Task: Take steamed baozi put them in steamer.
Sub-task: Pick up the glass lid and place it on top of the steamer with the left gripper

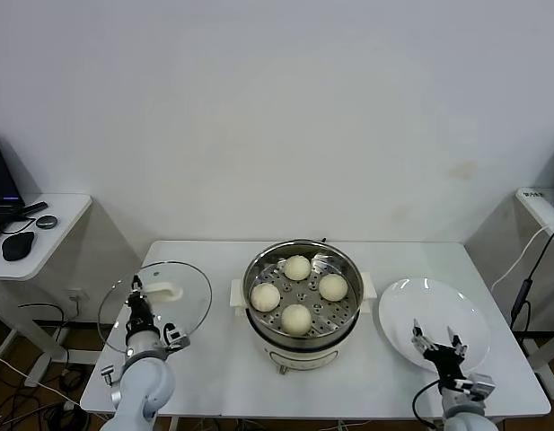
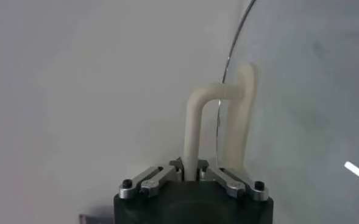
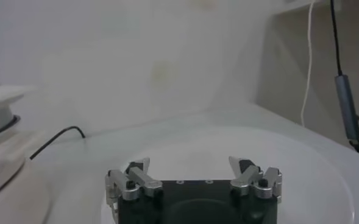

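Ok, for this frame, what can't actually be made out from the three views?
- Head view: the left gripper hides part of the lifted glass lid.
- Left wrist view: left gripper shut on the lid handle; the steamer and baozi are out of frame.
- Right wrist view: the plate is cut off; steamer contents are hidden.

A: What can't we make out here?

B: In the head view the left claw (image 1: 136,289) partly covers the glass lid (image 1: 182,314), and the arm below it runs off the bottom edge. The laptop (image 1: 0,184) is cut by the left edge.

A: And the wrist views?

B: The left wrist view shows only part of the lid's rim; the rest runs off the picture. In the right wrist view the steamer (image 3: 2,152) is cut off at the edge and blurred, and the plate (image 3: 325,176) runs past the frame.

A: The steamer's base?

B: The table-side front of the steamer shows under its rim in the head view.
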Tool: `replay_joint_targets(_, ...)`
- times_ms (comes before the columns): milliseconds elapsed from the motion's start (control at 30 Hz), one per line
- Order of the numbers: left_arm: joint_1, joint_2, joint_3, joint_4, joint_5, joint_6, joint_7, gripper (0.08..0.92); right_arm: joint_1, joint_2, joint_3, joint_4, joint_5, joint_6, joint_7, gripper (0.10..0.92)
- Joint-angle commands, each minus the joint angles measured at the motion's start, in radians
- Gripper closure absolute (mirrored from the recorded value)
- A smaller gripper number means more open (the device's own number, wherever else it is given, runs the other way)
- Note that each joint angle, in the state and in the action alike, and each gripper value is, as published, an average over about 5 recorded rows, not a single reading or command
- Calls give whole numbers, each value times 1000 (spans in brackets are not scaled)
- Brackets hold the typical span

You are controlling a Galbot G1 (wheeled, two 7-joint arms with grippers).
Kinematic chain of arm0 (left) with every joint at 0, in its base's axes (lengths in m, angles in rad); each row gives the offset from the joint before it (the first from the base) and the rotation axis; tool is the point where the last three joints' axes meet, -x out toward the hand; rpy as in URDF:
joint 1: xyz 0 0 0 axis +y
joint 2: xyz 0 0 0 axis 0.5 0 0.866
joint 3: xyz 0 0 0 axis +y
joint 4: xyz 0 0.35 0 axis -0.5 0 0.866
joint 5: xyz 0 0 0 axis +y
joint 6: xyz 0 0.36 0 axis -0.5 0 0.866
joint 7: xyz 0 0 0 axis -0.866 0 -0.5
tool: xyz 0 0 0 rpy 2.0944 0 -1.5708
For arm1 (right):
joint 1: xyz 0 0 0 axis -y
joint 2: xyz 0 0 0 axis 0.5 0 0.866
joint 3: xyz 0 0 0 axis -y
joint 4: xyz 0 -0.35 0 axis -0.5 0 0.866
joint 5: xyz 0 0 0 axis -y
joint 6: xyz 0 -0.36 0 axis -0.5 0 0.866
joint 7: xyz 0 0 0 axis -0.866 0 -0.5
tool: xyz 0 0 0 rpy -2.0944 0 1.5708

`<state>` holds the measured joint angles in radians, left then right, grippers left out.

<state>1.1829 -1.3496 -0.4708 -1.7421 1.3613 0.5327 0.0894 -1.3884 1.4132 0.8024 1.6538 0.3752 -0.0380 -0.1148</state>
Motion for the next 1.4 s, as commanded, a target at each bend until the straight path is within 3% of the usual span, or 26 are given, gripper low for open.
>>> replay_joint_targets(33, 66, -62, 16, -313, 222, 161, 215, 819, 21, -8, -25, -8, 3, -4, 0, 203)
replay_joint_targets(233, 82, -88, 80, -451, 211, 161, 259, 819, 21, -8, -32, -14, -3, -6, 0, 203)
replay_joint_targets(333, 70, -106, 165, -456, 217, 161, 269, 819, 16, -4, -30, -9, -12, -7, 0, 203)
replay_joint_targets(867, -90, -248, 456, -270, 270, 161, 280, 819, -37, 19, 2, 55, -67, -2, -11, 203)
replay_joint_targets(1400, -256, -251, 615, -88, 118, 161, 246, 819, -67, 32, 3, 89, -107, 7, -15, 203)
